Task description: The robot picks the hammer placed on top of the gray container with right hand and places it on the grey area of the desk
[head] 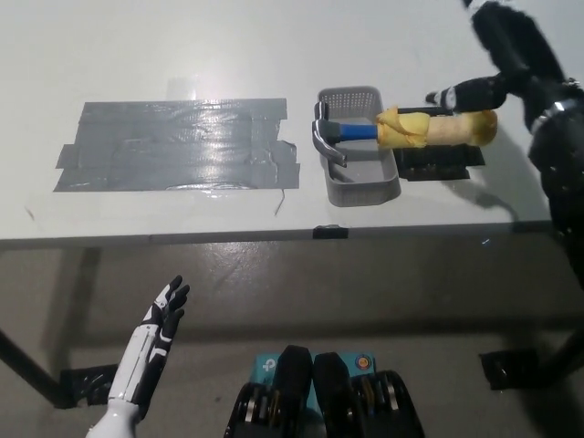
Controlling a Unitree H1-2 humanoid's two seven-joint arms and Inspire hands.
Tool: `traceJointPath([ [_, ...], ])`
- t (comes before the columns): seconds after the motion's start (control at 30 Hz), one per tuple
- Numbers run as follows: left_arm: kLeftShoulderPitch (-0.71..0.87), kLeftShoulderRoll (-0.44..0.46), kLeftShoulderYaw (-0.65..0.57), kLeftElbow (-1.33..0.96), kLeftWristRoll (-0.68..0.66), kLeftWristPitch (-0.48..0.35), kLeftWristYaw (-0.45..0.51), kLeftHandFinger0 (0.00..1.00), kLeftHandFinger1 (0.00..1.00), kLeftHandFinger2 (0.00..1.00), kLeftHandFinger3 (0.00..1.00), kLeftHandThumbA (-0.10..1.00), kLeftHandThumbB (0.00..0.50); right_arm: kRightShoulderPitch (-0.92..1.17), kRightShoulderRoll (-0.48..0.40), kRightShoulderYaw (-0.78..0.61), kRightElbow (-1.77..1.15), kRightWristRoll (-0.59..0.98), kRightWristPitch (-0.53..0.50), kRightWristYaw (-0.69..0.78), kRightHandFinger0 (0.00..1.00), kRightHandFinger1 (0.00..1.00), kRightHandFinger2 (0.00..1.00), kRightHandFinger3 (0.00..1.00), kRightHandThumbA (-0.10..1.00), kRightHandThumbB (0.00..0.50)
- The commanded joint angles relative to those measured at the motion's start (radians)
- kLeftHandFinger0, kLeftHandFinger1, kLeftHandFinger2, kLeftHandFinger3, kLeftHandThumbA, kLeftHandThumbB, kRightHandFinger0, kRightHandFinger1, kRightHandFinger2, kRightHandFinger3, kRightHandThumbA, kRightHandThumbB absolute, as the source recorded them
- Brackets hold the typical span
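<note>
A hammer lies across the gray container, its steel head over the container's left rim and its handle, wrapped in yellow cloth, reaching right onto a black pad. My black right hand hovers above the table at the upper right, over the far end of the handle, its fingers apart and holding nothing. The grey taped area covers part of the table's left half. My white left hand rests low at the lower left, below the table edge, fingers spread.
The white table's front edge runs across the middle of the view, with floor below it. A small black clip sits on that edge under the container.
</note>
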Motion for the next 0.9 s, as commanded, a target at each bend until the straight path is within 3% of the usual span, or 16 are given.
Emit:
traceJointPath([
  [0.0, 0.005, 0.015, 0.003, -0.039, 0.007, -0.031, -0.004, 1.0, 1.0, 1.0, 1.0, 1.0, 0.118, -0.114, -0.037, 0.06, 0.056, -0.04, 0.07, 0.132, 1.0, 1.0, 1.0, 1.0, 1.0, 0.387],
  [0.13, -0.001, 0.015, 0.003, -0.036, 0.01, -0.033, -0.003, 1.0, 1.0, 1.0, 1.0, 1.0, 0.117, -0.16, -0.046, 0.088, 0.131, 0.01, 0.045, 0.201, 1.0, 1.0, 1.0, 1.0, 1.0, 0.393],
  [0.23, -0.001, 0.017, 0.004, -0.032, 0.011, -0.038, -0.001, 1.0, 1.0, 1.0, 1.0, 1.0, 0.125, -0.199, -0.037, 0.115, 0.206, 0.015, 0.021, 0.23, 1.0, 1.0, 1.0, 1.0, 1.0, 0.45],
  [0.3, 0.0, 0.014, 0.004, -0.033, 0.013, -0.039, 0.001, 1.0, 1.0, 1.0, 1.0, 1.0, 0.125, -0.221, -0.026, 0.122, 0.253, 0.022, 0.018, 0.241, 1.0, 1.0, 1.0, 1.0, 1.0, 0.459],
  [0.87, -0.001, 0.018, 0.009, -0.054, 0.011, -0.02, -0.002, 1.0, 1.0, 1.0, 1.0, 1.0, 0.114, -0.296, 0.04, 0.205, 0.486, -0.01, -0.022, 0.221, 1.0, 1.0, 1.0, 1.0, 1.0, 0.459],
])
